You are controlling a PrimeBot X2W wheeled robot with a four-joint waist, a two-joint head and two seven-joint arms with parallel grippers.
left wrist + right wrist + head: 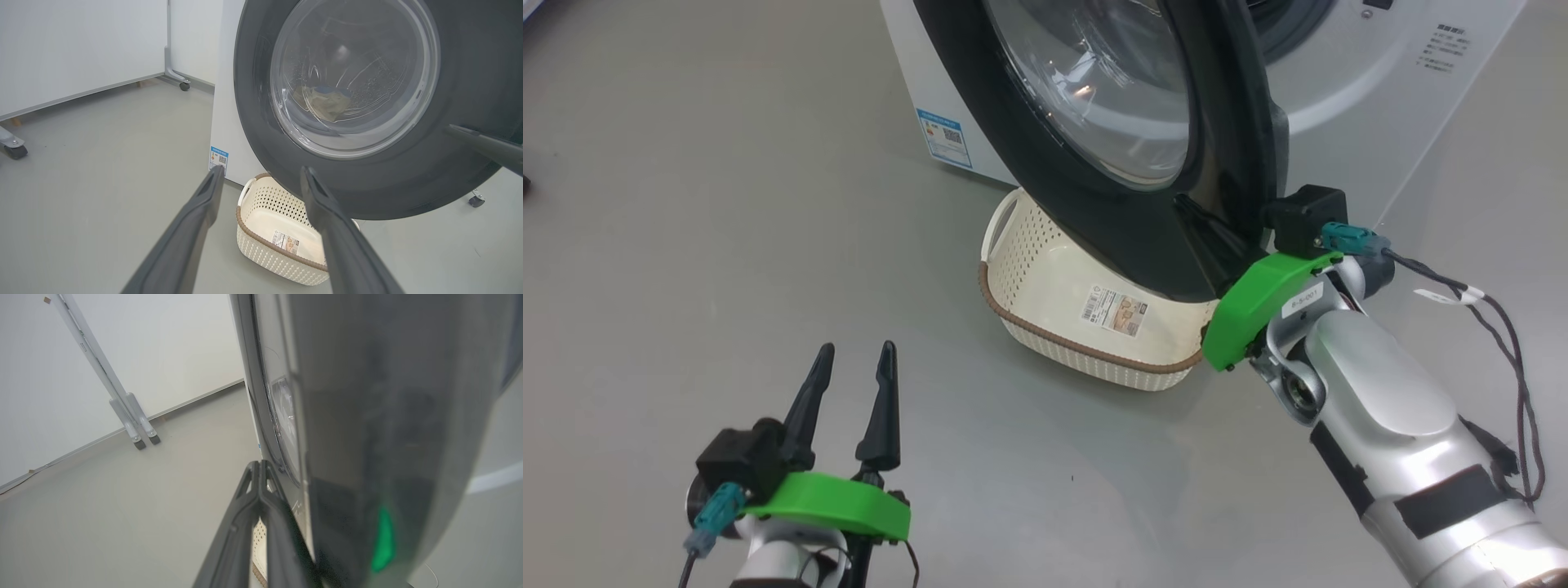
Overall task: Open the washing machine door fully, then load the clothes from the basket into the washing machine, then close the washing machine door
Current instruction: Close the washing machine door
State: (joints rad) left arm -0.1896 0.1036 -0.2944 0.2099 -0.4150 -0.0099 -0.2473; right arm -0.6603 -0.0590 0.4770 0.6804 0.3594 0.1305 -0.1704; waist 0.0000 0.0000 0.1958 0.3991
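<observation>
The washing machine door [1168, 229], glossy black around clear glass, stands partly swung out from the white washing machine [1339, 73], above the basket [1045, 269]. Lying against the door's lower outer rim, my right gripper [1196, 214] is shut with nothing held; its closed fingertips [260, 463] sit beside the door [367, 416]. My left gripper [858, 347] hangs open over the floor, apart from everything. In the left wrist view its fingers [192, 228] frame the cream basket [261, 245], which looks empty. Through the door [457, 61] glass, pale yellow and blue clothes [327, 102] show.
A blue label [945, 137] marks the washer's low front. White panels on castors [184, 85] stand at the back, and a stand's legs [135, 416] reach the floor. A cable [1503, 327] loops off my right wrist. Grey floor [686, 204] spreads to the left.
</observation>
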